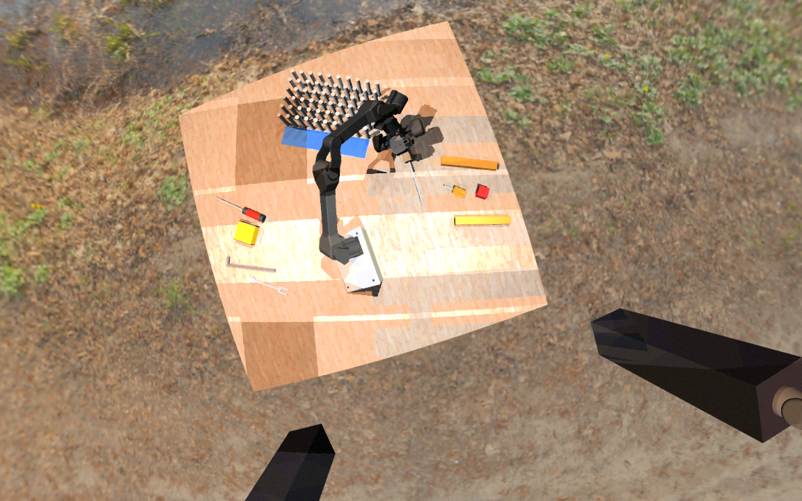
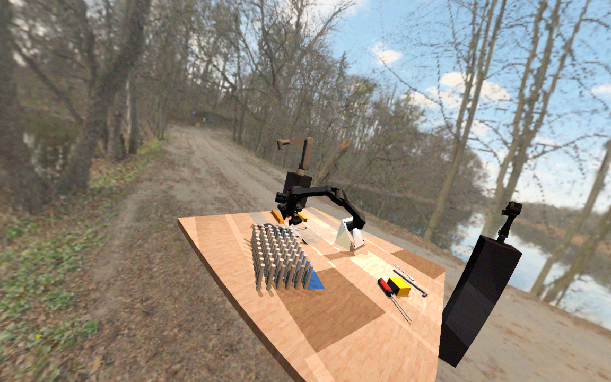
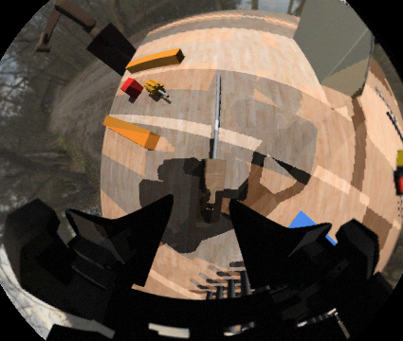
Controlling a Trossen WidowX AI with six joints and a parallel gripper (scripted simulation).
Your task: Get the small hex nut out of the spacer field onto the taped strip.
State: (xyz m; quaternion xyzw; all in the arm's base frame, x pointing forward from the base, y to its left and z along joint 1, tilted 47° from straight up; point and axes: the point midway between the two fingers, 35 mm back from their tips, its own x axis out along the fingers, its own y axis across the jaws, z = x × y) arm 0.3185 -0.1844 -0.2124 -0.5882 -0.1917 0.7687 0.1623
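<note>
Many upright metal spacers [image 2: 260, 276] [image 3: 246, 283] stand in a dense field at the table's back. The blue taped strip [image 1: 354, 148] [image 2: 315, 280] [image 3: 302, 221] lies along its front; the arm crosses over it in the top view. No nut can be made out. A tool with a brown block handle [image 3: 215, 174] [image 1: 416, 184] and a thin metal rod [image 3: 217, 111] lies beyond the field's end. My gripper [image 3: 201, 201] [image 1: 399, 147] is open and empty, part-way wide, above the handle end. In the wrist view the handle shows just ahead of the gap between the fingertips.
Two long bars [image 1: 469, 163] [image 1: 482, 220], a red block [image 1: 482, 191] and a stubby yellow screwdriver [image 1: 459, 191] lie to the right. A red screwdriver [image 1: 253, 214], yellow block [image 1: 246, 232], L-shaped rod [image 1: 251, 268] and forked tool [image 1: 270, 286] lie left of the arm's base [image 1: 363, 268].
</note>
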